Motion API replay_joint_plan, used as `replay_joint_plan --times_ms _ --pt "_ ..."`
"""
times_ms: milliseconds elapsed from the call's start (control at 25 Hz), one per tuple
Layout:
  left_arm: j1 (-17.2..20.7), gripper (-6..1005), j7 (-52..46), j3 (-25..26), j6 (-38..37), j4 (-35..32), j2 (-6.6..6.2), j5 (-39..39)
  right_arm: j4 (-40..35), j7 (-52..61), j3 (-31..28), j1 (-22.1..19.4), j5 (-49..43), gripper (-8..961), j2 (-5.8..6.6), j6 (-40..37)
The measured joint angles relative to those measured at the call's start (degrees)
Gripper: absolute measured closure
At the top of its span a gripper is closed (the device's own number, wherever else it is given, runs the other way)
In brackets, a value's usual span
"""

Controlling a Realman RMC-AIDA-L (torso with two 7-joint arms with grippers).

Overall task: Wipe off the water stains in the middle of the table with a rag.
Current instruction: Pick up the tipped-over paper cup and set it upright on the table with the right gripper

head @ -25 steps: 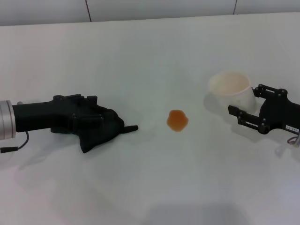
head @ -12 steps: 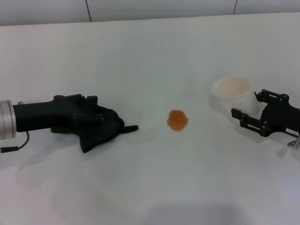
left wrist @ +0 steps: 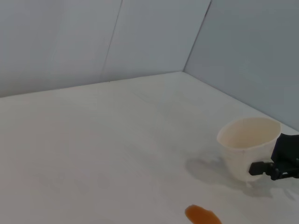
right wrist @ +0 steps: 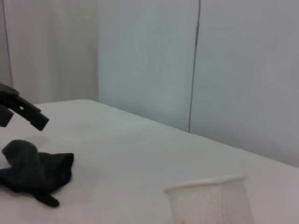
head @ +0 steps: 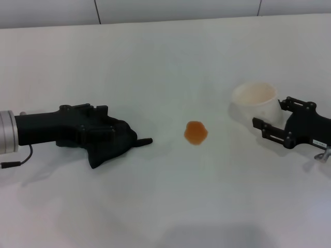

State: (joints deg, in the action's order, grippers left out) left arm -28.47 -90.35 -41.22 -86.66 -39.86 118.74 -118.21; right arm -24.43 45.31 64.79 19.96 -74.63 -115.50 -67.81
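Right pincer (head: 269,120) nearer the cup (head: 255,101)

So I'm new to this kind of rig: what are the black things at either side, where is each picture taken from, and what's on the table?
The black things are the robot's two arms, each ending in a gripper. The wide picture comes from a camera on its head, looking down at the white table. The other two come from cameras on the wrists, looking across the table from each side.

The left gripper is held above the table at the robot's left, with the black rag bunched below its front end; its corner points toward the middle. The right gripper has its fingers open beside a white cup, which stands upright.

Between them is the water stains spot, one small orange-brown blot, untouched by the rag.
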Motion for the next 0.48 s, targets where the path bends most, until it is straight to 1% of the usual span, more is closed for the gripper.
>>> replay_joint_plan --times_ms 360,480 --pt "0.0 181 0.0 0.1 0.0 0.1 0.00 0.0 0.9 -0.6 2.1 1.8 0.0 313 -0.41 1.1" --pt "0.1 182 0.0 0.1 0.0 0.2 0.00 0.0 0.9 -0.7 1.9 2.1 0.0 312 -0.43 1.6"
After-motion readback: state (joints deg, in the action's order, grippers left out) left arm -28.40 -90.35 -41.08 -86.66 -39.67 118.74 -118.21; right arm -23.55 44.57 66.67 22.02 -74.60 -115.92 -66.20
